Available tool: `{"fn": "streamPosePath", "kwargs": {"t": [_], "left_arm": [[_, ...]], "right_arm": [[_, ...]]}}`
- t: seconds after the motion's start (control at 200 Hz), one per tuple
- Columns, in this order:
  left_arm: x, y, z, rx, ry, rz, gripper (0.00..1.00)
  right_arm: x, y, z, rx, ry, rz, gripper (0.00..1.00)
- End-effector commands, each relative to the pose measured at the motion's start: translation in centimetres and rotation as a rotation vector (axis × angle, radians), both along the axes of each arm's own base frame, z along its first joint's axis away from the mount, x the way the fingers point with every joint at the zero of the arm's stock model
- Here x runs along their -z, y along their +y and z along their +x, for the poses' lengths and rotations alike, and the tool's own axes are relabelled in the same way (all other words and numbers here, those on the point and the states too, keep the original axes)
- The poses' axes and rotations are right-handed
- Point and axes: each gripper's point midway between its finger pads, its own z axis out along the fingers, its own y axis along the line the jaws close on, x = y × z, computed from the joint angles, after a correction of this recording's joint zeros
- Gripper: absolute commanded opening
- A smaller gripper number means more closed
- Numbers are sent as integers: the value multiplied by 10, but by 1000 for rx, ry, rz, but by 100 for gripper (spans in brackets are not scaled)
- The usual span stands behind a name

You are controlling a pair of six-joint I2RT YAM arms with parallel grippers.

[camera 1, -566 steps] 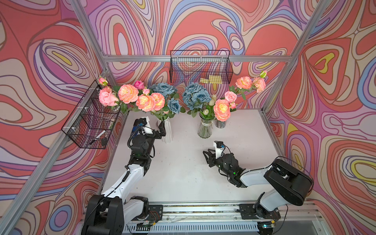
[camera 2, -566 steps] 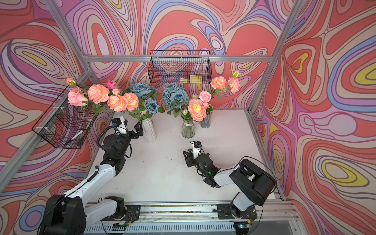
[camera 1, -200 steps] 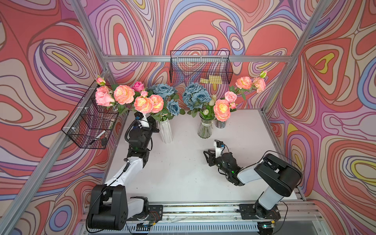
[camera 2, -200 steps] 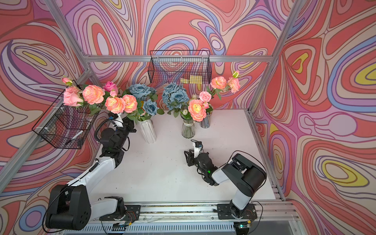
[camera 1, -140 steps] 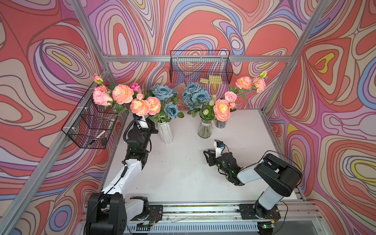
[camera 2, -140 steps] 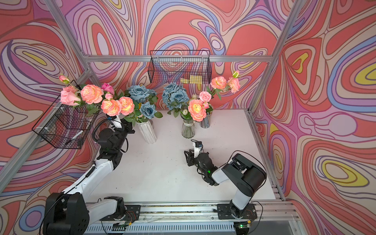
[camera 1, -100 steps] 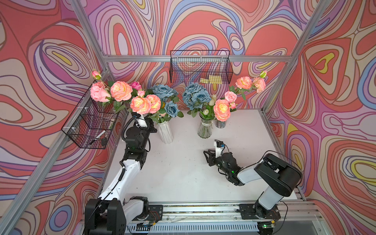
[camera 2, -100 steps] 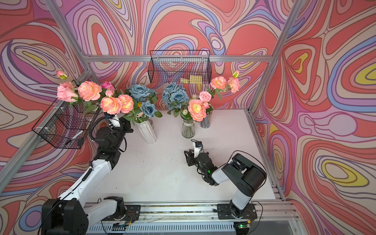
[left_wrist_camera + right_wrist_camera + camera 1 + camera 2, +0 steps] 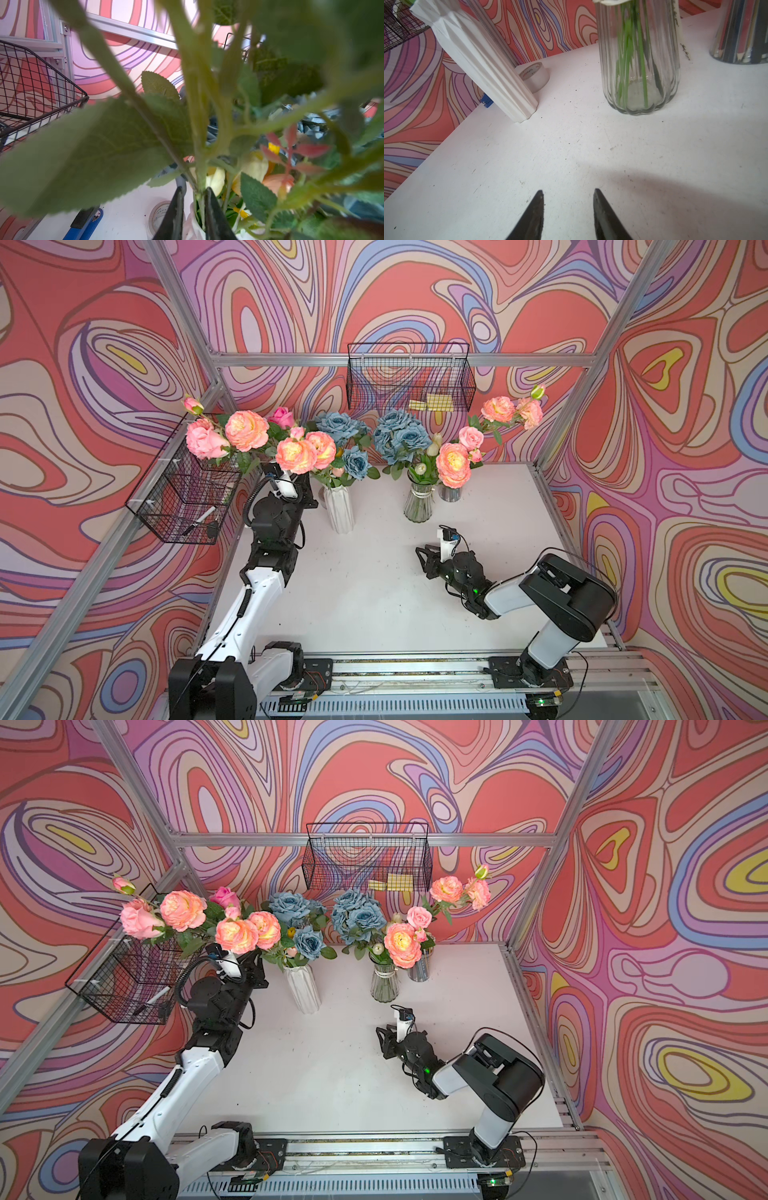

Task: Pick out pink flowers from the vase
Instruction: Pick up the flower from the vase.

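White tabletop (image 9: 365,601) spread between swirl-patterned walls. Nearest, the right gripper (image 9: 568,197) hovered low over it, fingers apart and empty. Farther back, the left gripper (image 9: 194,190) stood beside the white vase (image 9: 340,510). Its jaws were slightly parted around a thin green stem (image 9: 200,182), with a gap showing beside the stem. Above it the pink flowers (image 9: 247,435) leaned out over the side wire basket (image 9: 183,510), away from the blue roses (image 9: 340,427). Other pink blooms (image 9: 453,464) stood by the glass vase (image 9: 419,506).
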Motion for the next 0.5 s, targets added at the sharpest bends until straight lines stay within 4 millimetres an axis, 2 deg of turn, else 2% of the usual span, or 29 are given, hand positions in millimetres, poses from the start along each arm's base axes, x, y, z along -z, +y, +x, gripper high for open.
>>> {"fn": "streamPosePath", "kwargs": {"t": [0.0, 0.22, 0.496], "left_arm": [[-26, 4, -5, -16, -53, 13, 11], [-43, -1, -6, 15, -74, 1, 0], [-65, -4, -4, 25, -55, 26, 0]], "right_arm": [[-9, 1, 2, 0, -17, 22, 40], [-9, 1, 2, -2, -18, 24, 40], [-9, 1, 2, 0, -20, 25, 40]]}}
